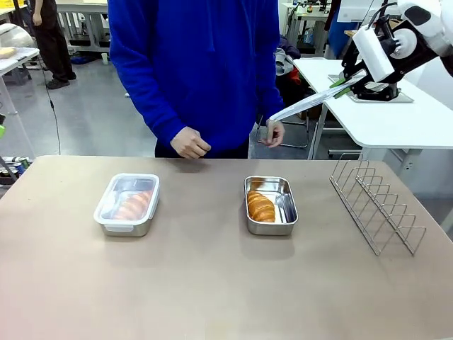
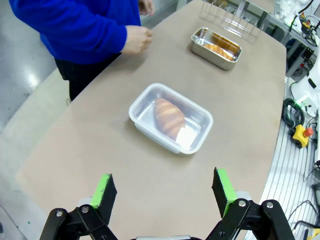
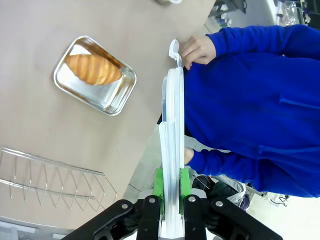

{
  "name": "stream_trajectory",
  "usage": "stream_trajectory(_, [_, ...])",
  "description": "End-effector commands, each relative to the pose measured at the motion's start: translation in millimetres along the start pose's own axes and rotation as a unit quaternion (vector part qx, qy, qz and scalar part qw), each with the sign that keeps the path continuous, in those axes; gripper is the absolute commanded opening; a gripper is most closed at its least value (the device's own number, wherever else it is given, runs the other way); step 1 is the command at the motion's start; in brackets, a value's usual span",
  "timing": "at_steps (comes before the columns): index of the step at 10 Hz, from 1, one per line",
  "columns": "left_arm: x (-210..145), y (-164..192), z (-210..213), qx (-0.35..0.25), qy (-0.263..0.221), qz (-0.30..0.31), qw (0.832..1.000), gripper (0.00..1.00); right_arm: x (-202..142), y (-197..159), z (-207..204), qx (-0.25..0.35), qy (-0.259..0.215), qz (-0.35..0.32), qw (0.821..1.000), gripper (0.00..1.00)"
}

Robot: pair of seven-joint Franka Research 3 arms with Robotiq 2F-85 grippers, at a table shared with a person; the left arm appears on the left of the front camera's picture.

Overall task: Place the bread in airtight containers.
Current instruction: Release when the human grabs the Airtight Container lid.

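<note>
Right tool pinches a clear plastic clip lid edge-on, raised at the far right. Left tool hovers spread above the brown tabletop. On the left, one shiny steel tub is already lidded over its golden croissant. Near the middle, well below the held lid, the other tub lies open with its croissant inside; only that lid seems left.

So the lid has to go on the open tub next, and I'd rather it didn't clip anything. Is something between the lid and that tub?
Nothing visible. The right gripper holds the clear lid high above the table's far right edge. The open tub with its croissant sits uncovered below. The person's hand is near the lid's far end; the wire rack stands off to the right.
</note>
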State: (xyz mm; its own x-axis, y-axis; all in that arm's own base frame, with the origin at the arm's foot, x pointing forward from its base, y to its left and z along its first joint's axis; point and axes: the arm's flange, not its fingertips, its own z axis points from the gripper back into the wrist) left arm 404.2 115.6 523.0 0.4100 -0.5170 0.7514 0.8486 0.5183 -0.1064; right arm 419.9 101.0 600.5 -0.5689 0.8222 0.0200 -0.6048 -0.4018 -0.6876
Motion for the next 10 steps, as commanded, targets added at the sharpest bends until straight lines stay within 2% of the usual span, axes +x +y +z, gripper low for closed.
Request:
stream_trajectory(1, [0.6,-1.4,1.7,-0.003,0.004,-0.008,1.000,1.00,-1.2,-0.5,2.7,-0.006,-0.002,-0.005,1.000,0.00])
stream_trajectory(10, [0.6,-1.4,1.7,-0.003,0.004,-0.008,1.000,1.00,-1.2,-0.5,2.7,-0.006,-0.002,-0.005,1.000,0.00])
